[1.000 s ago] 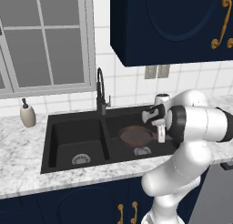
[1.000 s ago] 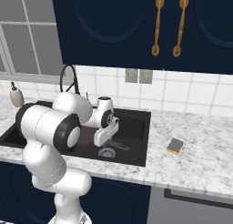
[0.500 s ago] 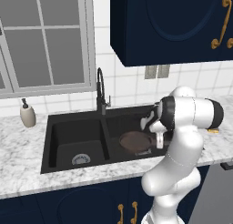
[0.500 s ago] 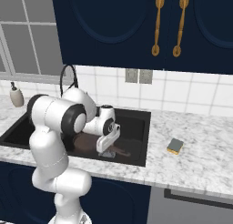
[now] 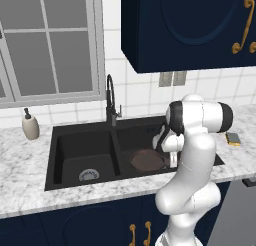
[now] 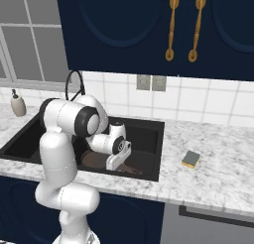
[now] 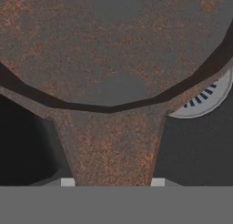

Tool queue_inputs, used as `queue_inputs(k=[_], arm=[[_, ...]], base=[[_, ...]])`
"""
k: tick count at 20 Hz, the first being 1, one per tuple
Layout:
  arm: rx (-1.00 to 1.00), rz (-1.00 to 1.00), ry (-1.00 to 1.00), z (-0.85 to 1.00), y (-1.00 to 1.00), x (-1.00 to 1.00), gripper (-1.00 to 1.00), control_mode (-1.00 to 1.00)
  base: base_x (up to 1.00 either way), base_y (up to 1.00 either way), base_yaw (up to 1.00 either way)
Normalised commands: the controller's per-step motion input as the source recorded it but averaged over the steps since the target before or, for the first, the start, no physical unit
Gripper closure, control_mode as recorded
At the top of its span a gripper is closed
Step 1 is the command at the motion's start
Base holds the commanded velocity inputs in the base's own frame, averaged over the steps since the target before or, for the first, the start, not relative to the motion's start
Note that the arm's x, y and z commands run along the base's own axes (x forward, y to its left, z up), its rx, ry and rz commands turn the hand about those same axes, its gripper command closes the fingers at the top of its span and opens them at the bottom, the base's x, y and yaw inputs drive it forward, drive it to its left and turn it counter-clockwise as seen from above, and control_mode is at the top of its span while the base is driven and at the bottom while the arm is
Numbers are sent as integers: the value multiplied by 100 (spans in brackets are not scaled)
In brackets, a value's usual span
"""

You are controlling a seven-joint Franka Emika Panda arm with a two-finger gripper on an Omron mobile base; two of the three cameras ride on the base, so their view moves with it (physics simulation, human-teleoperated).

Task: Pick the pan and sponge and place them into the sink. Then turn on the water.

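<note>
A beige soap dispenser [image 5: 30,127] stands at the table's [image 5: 25,180] left end. In the black sink's [image 5: 84,149] right basin lies the brown pan [image 5: 147,160], its handle clamped in the end effector [image 7: 112,182]. The sponge [image 6: 190,159] rests on the table, right of the sink.

One pan [image 5: 147,161]. One sponge [image 6: 191,159]. One sink [image 5: 59,140] with two basins, a silver drain [image 5: 88,175] visible in the left basin and another drain [image 7: 207,98] under the pan. One faucet [image 5: 110,99]. One soap dispenser [image 5: 30,125]. Two wall outlets [image 6: 151,82]. Four gold cabinet handles [image 6: 185,27].
</note>
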Motion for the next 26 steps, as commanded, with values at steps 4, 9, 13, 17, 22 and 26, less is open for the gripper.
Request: queue_inputs(k=[4,9,13,17,22,26], arm=[[0,0,0,-26,0,8,100,-100],[0,0,0,-18,0,7,100,-100],[0,0,0,-21,0,9,100,-100],[0,0,0,-19,0,11,100,-100],[0,0,0,-9,0,1,100,-100],[0,0,0,0,0,0,100,-100]], base=[[0,0,0],[0,0,0],[0,0,0],[0,0,0],[0,0,0],[0,0,0]])
